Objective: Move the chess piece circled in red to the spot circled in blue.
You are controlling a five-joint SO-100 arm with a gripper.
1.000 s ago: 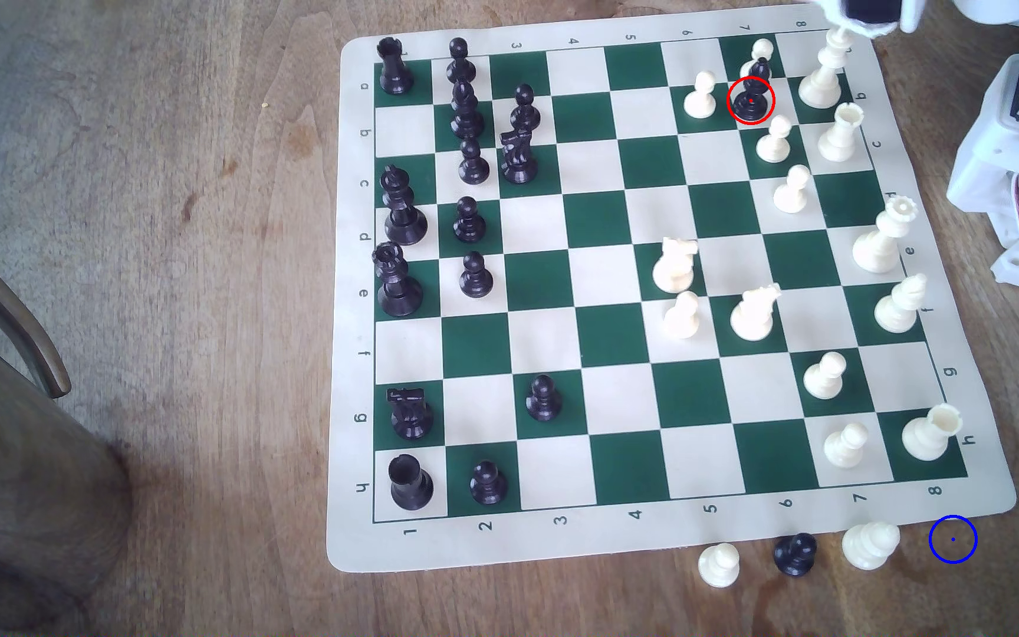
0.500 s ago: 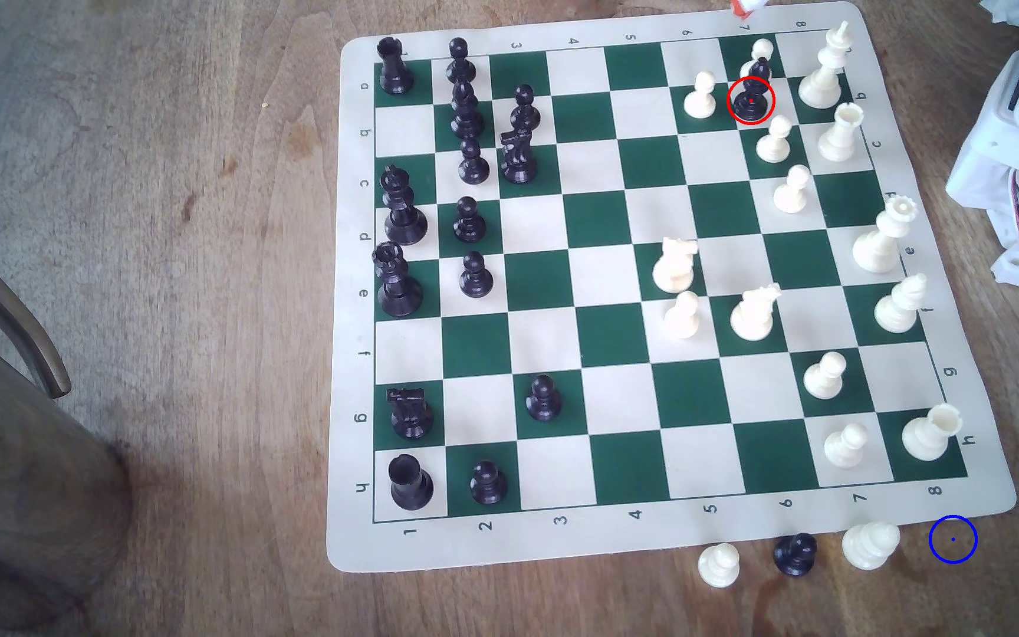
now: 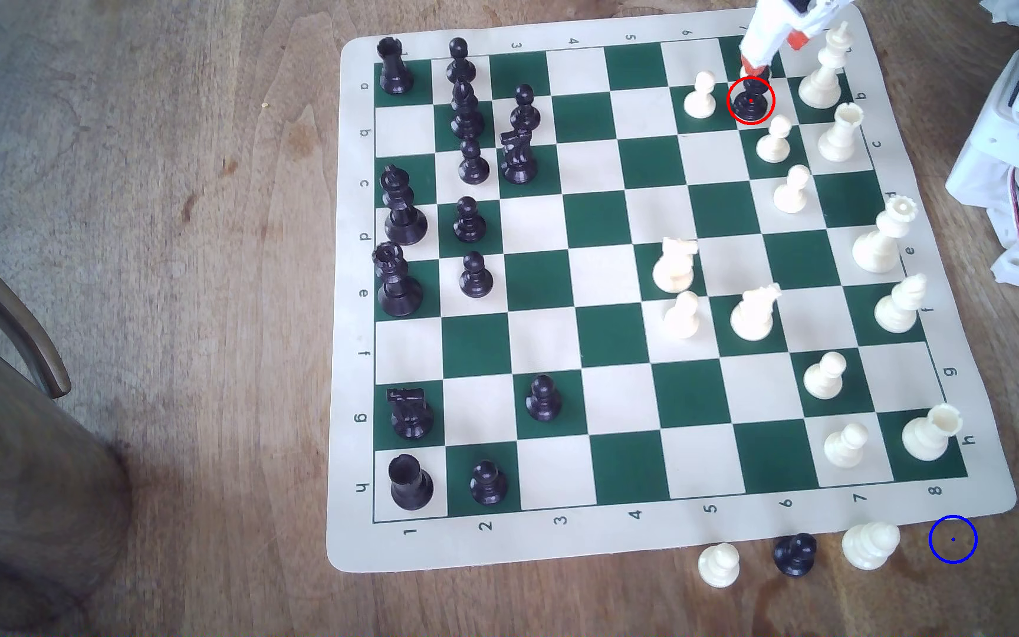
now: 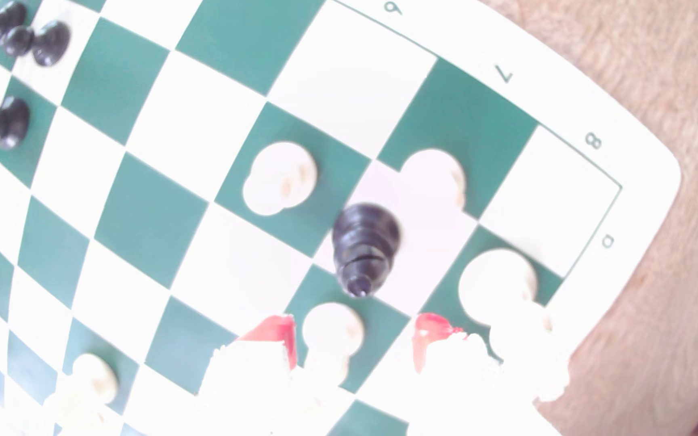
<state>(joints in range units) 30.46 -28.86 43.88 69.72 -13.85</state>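
Reaching in from the far edge of the chess mat [image 3: 979, 502], the gripper [image 4: 355, 335] hangs over the black bishop [image 3: 751, 101] with its red-tipped fingers [image 4: 274, 335] spread apart, holding nothing; in the wrist view a clear gap separates the two tips and a white pawn [image 4: 332, 331] shows through it. That view is overexposed and soft, so the white finger bodies melt into the pale squares and their outlines are hard to trace. From the exterior view the gripper [image 3: 761, 58] is cut off by the frame's upper edge, and it covers the bishop's head, leaving just the ringed base and lower body inside the red ring. Whether a fingertip touches the bishop cannot be told. The bishop stands upright on its square, between a white pawn [image 3: 701, 95] on the exterior view's left and the white king [image 3: 825, 67] on its right. Well apart from the bishop, off the mat's near corner, the blue ring [image 3: 953, 539] marks bare wood just beside a white piece [image 3: 870, 544]
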